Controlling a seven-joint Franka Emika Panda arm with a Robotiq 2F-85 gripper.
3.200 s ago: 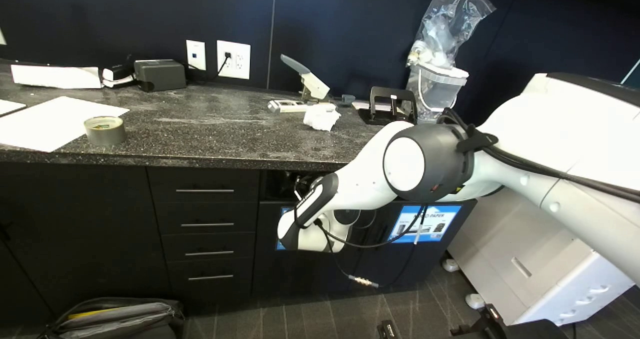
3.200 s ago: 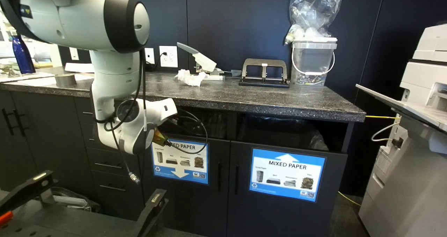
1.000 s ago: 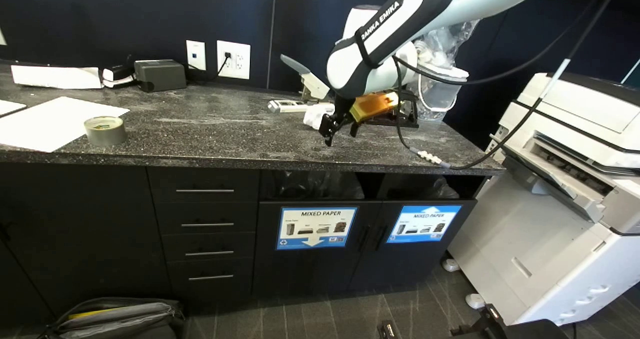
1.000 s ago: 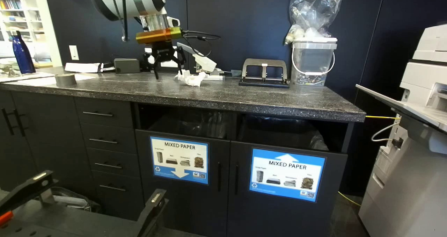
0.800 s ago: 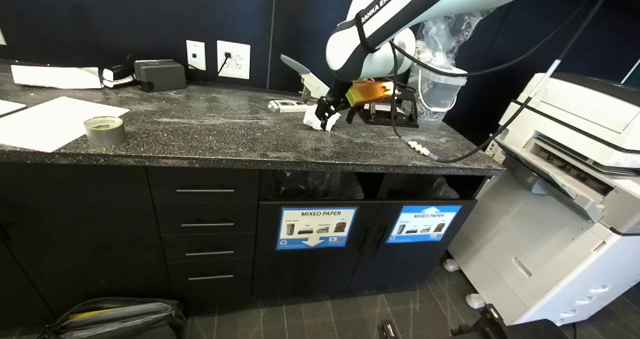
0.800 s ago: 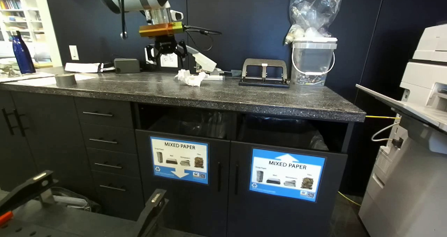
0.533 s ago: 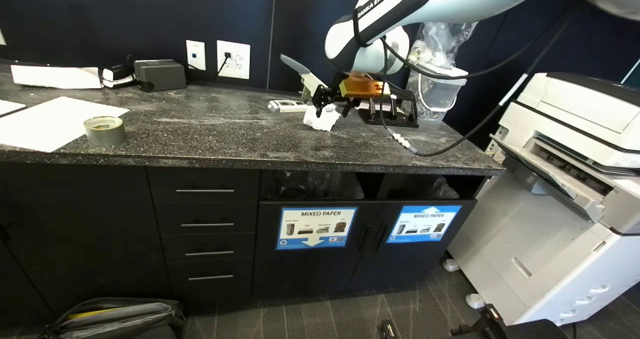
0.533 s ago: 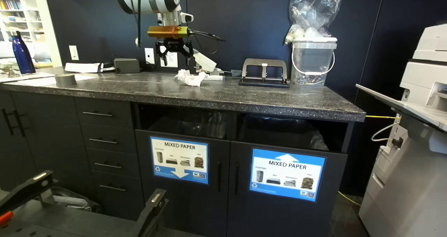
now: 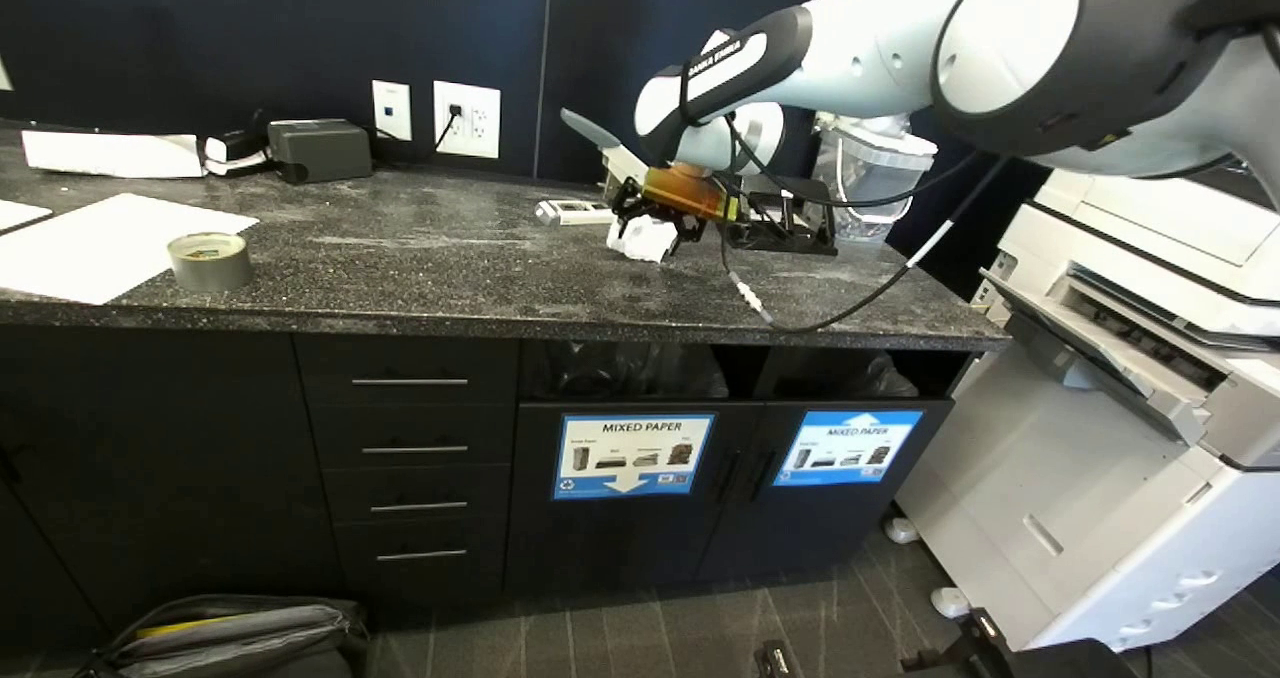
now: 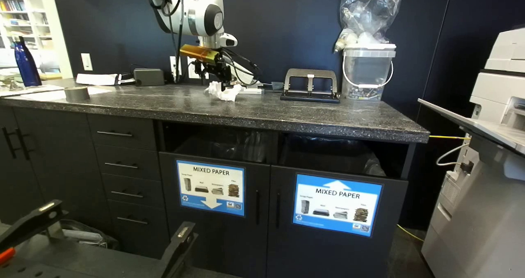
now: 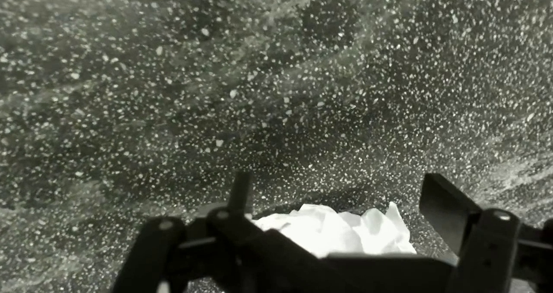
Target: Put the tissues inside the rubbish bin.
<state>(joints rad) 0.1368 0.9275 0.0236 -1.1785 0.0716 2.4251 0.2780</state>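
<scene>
The crumpled white tissues [image 9: 640, 239] lie together in a small heap on the dark speckled counter, in front of a stapler. They also show in an exterior view [image 10: 231, 94] and at the bottom of the wrist view [image 11: 328, 232]. My gripper [image 11: 335, 185] is open and empty, tilted just above the heap. In the wrist view its fingers stand on either side of the tissues, and its body hides their near part. In an exterior view one finger of the gripper [image 10: 212, 84] overlaps the tissues; contact cannot be told. Bag-lined bin openings [image 10: 217, 144] sit below the counter, above "Mixed Paper" doors.
Beside the tissues stand a raised stapler [image 10: 241, 74] and a hole punch [image 10: 310, 85]. A lidded clear bucket [image 10: 368, 69] with a plastic bag on top is at the counter's end. A tape roll [image 9: 210, 261] and white sheets [image 9: 110, 243] lie farther along. A printer [image 9: 1120, 378] stands beside the cabinet.
My arm has risen from in front of the cabinet to over the counter. In the last half second the gripper has turned and come down over the tissues. The tissues have not moved.
</scene>
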